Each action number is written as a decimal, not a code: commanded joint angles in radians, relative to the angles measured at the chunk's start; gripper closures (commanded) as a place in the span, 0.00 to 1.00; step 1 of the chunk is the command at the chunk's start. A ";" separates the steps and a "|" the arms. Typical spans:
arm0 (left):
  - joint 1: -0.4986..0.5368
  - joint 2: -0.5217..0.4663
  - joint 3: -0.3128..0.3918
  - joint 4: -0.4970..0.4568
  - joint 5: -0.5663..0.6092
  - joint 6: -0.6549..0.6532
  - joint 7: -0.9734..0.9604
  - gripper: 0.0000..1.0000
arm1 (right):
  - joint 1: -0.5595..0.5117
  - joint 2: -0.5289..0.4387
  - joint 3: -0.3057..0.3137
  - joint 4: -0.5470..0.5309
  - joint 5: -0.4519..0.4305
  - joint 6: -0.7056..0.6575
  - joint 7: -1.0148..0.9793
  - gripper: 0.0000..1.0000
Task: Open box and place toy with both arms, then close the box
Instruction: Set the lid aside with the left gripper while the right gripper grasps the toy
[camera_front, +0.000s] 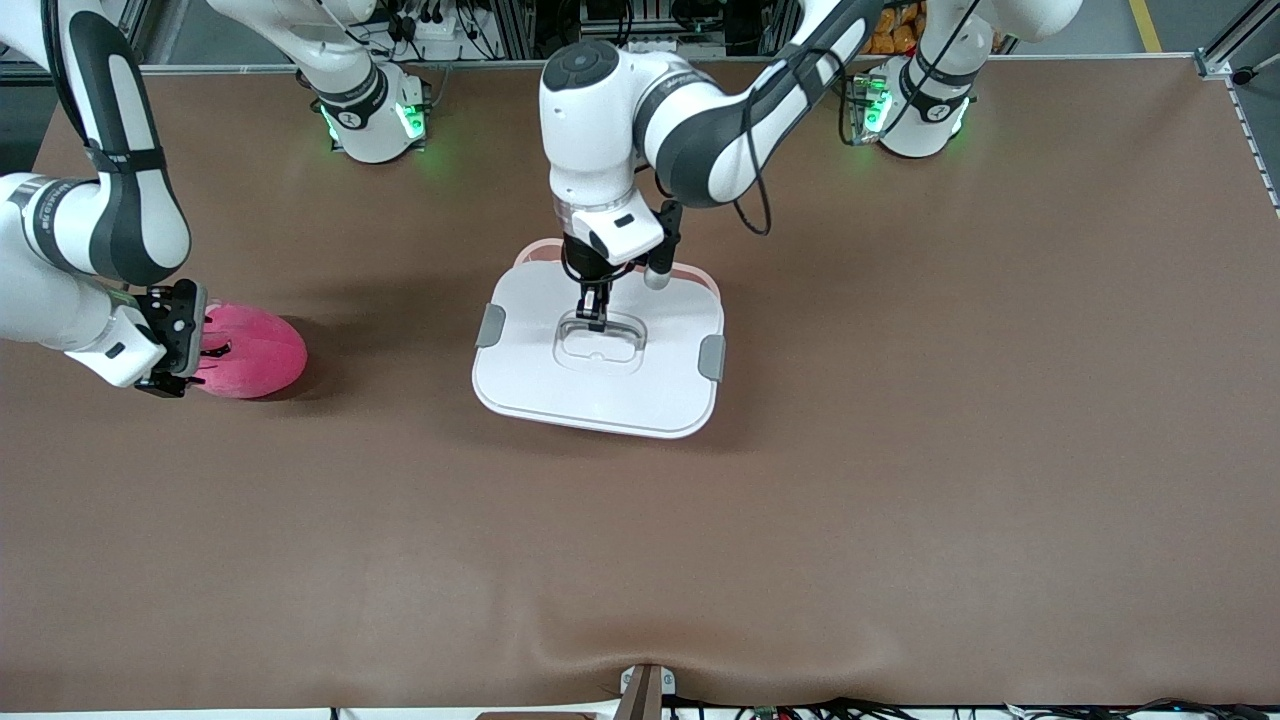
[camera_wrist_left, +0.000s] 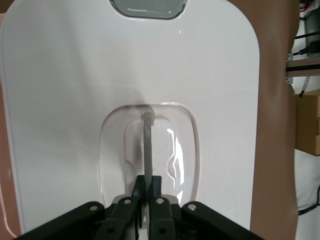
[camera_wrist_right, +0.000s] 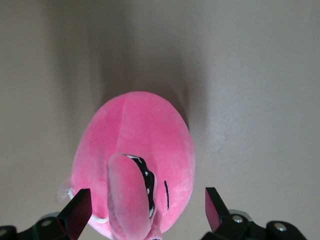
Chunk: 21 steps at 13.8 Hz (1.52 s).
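Box (camera_front: 600, 350) sits mid-tabletop (camera_front: 900, 500), somewhat toward the edge where the arm bases stand; white lid (camera_wrist_left: 130, 65) held up off the tub, grey clips (camera_front: 490, 325) at its two short sides, a sliver of pink tub rim showing at the lid's edge nearest the bases. Left pincer (camera_front: 595, 318) is down in the lid's recessed clear handle (camera_wrist_left: 148, 145), fingers (camera_wrist_left: 156, 192) pressed together on the thin upright handle bar, seen edge-on in the left wrist view. Toy (camera_front: 250, 350), bright pink plush, lies on the tabletop near the right arm's end, well apart from the box. Right pincer (camera_front: 185, 345) is at the toy, spread wide, one finger (camera_wrist_right: 77, 215) to each side of the plush; the right-hand pad in the right wrist view is clear of it, but whether the other pad touches it cannot be made out.
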<state>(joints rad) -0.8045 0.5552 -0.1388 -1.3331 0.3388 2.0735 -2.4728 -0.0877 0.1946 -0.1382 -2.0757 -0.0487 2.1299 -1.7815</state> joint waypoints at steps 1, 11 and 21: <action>0.020 -0.043 -0.001 -0.006 0.017 -0.016 -0.017 1.00 | -0.018 -0.017 0.009 -0.043 -0.007 0.033 -0.030 0.16; 0.334 -0.078 -0.004 -0.006 -0.041 -0.016 0.115 1.00 | -0.015 -0.040 0.011 -0.126 0.019 0.111 -0.053 0.52; 0.633 -0.080 -0.015 -0.112 -0.170 -0.006 0.518 1.00 | -0.012 -0.052 0.011 -0.119 0.066 0.077 -0.039 1.00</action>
<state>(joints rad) -0.2004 0.5153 -0.1378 -1.3819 0.1881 2.0653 -2.0147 -0.0931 0.1780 -0.1326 -2.1687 -0.0054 2.2142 -1.8121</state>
